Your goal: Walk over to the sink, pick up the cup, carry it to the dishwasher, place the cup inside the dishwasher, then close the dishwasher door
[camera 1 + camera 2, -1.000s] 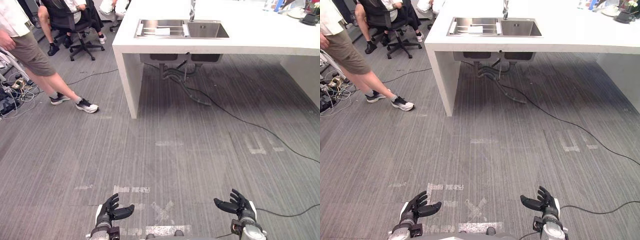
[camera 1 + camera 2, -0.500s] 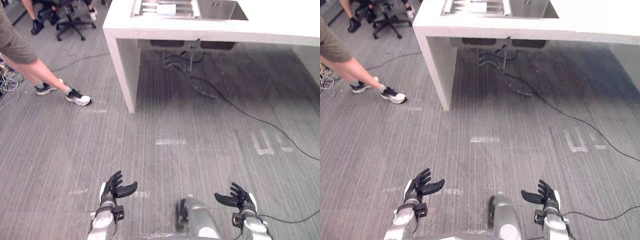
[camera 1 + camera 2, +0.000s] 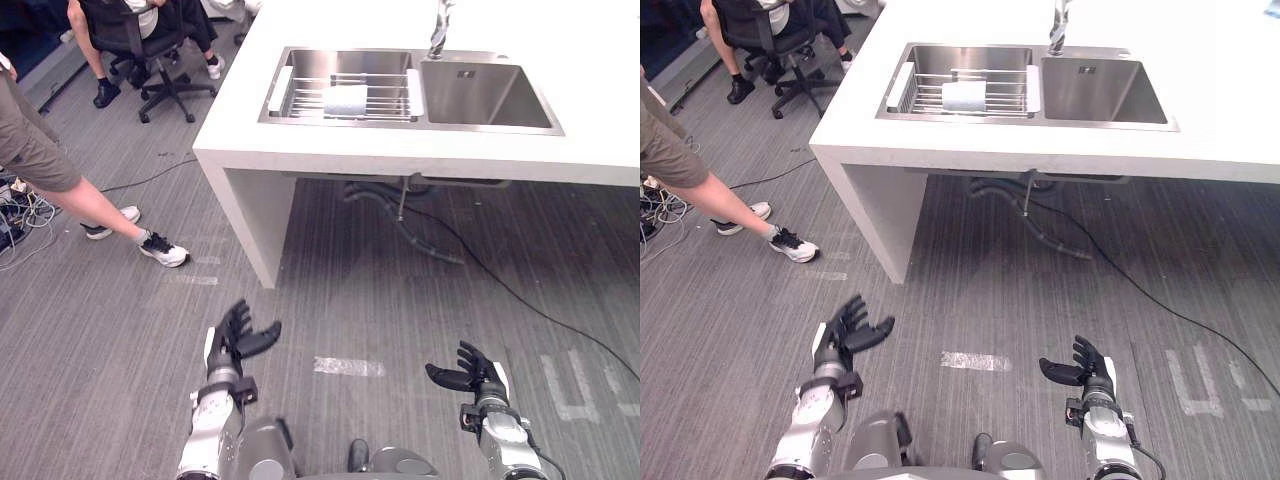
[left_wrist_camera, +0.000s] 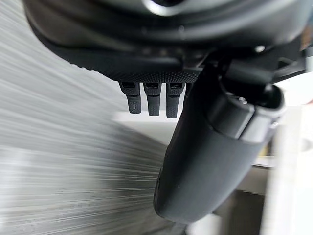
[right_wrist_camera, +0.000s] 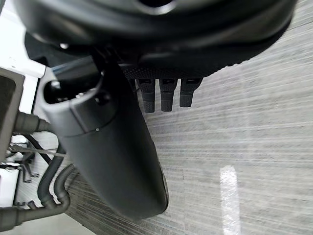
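A pale cup lies on its side on a wire rack in the left basin of the steel sink. The sink is set in a white counter ahead of me. My left hand is raised low on the left over the grey floor, open and empty. Low on the right is my right hand, also open and empty. Both hands are well short of the counter. Each wrist view shows straight fingers, the left hand's and the right hand's, with nothing held.
A tap rises behind the sink. Drain pipes hang under the counter, and a black cable crosses the floor to the right. A person's leg and shoe stand at the left. Another person sits on an office chair at the far left.
The view has moved closer to the counter, so the sink and cup now show larger and nearer. My left hand has risen higher.
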